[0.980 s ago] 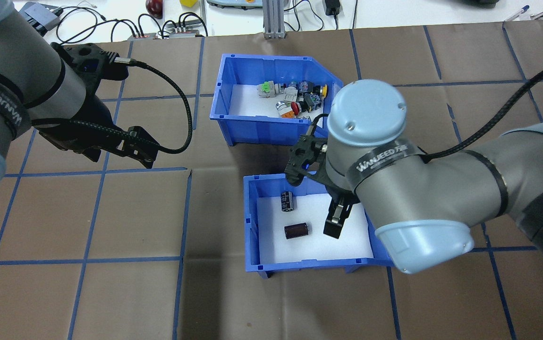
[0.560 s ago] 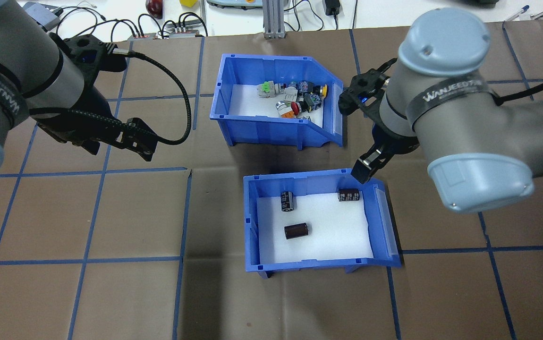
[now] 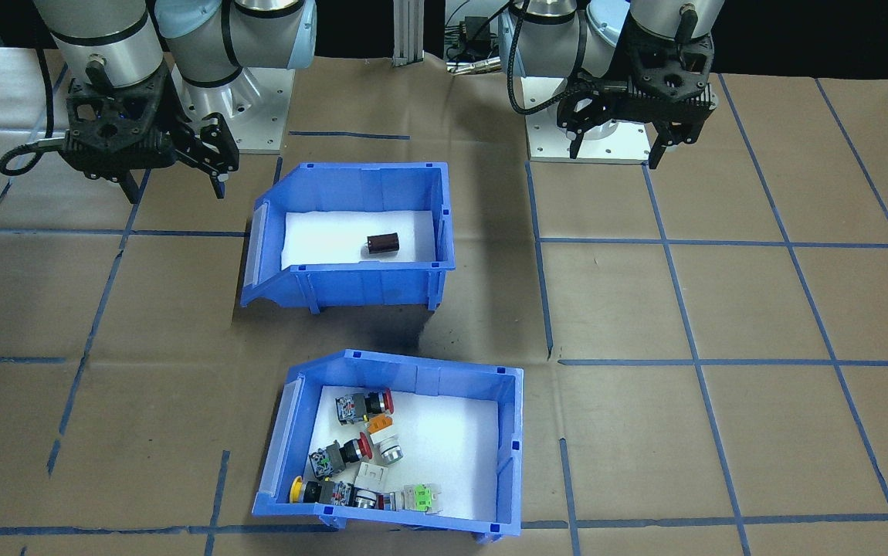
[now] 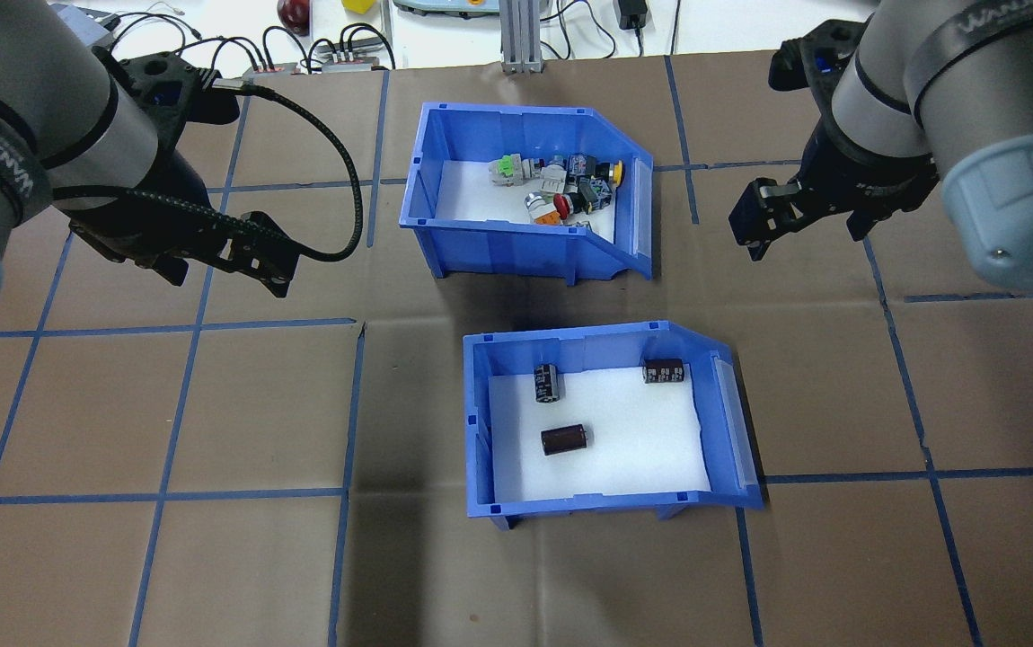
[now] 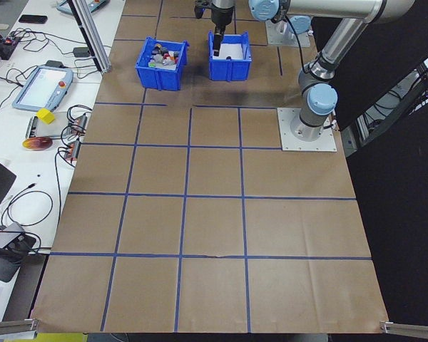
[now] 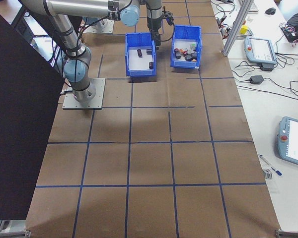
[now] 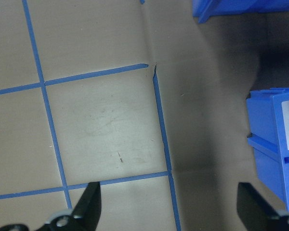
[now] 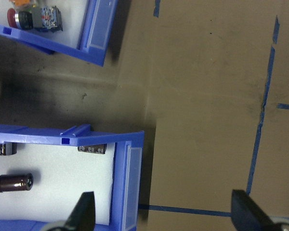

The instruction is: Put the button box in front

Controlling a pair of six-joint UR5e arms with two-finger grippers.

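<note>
The button box (image 4: 445, 235) sits beyond the capacitor bin (image 4: 479, 422); the left gripper (image 4: 256, 261) and right gripper (image 4: 763, 220) both hover wide, empty.

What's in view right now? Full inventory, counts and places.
button box: 1, blue, far side of the table from the robot, holding mixed coloured push-buttons
second bin: 1, blue, nearer the robot, white foam floor
cylinders: 3, dark, in the second bin
table: 1, brown cover with blue tape grid
cables and devices: several, beyond the table's far edge
left gripper: 1, black, fingers open, empty, over bare table
right gripper: 1, black, fingers open, empty, right of the button box
</note>
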